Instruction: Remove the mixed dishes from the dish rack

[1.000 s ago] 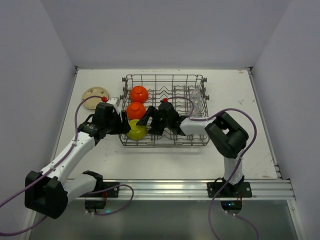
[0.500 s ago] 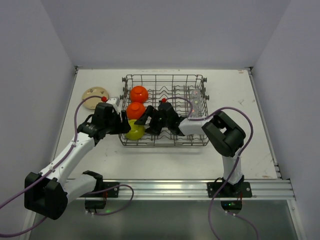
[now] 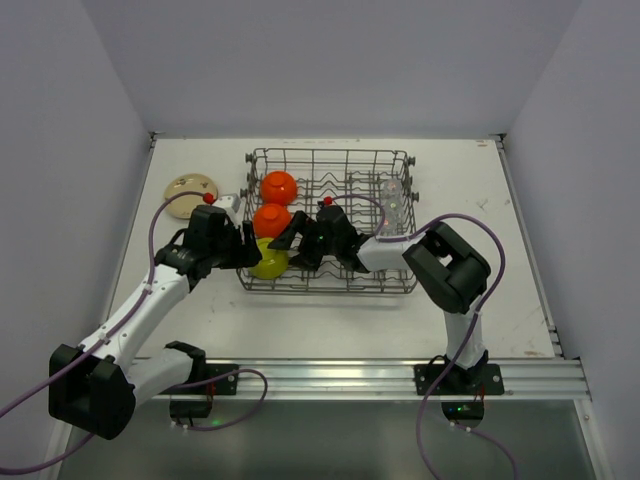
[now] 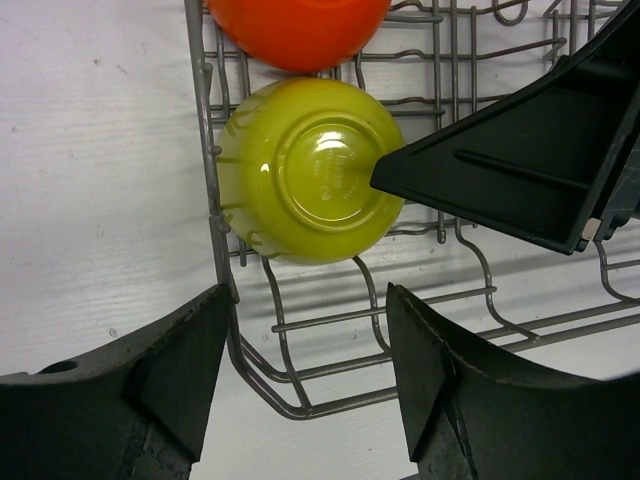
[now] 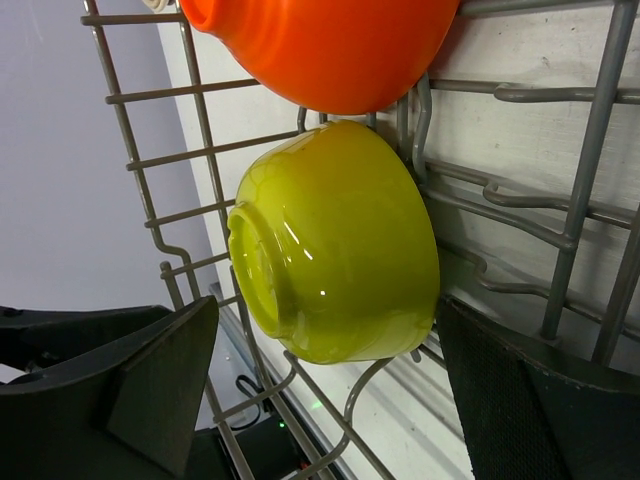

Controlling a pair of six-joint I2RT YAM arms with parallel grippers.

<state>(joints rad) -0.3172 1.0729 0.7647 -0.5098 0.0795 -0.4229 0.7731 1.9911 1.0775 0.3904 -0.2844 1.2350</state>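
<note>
The grey wire dish rack (image 3: 400,283) stands mid-table. Along its left side sit two orange bowls (image 3: 278,187) (image 3: 272,220) and a yellow-green bowl (image 3: 270,262) on its side at the near left corner. Clear glasses (image 3: 392,200) stand at the rack's right. My right gripper (image 3: 291,247) is open inside the rack, its jaws on either side of the yellow-green bowl (image 5: 335,240) without gripping it. My left gripper (image 3: 246,256) is open just outside the rack's left wall, by the same bowl (image 4: 305,170). One right finger (image 4: 510,170) is near the bowl's base.
A tan patterned plate (image 3: 190,188) lies on the table left of the rack. Upright tines and the rack's wall wires (image 4: 215,220) surround the bowl. An orange bowl (image 5: 320,45) sits right behind the yellow-green one. White walls close in the table.
My right gripper has slid a little to the left, closer round the yellow-green bowl. My left arm has hardly moved.
</note>
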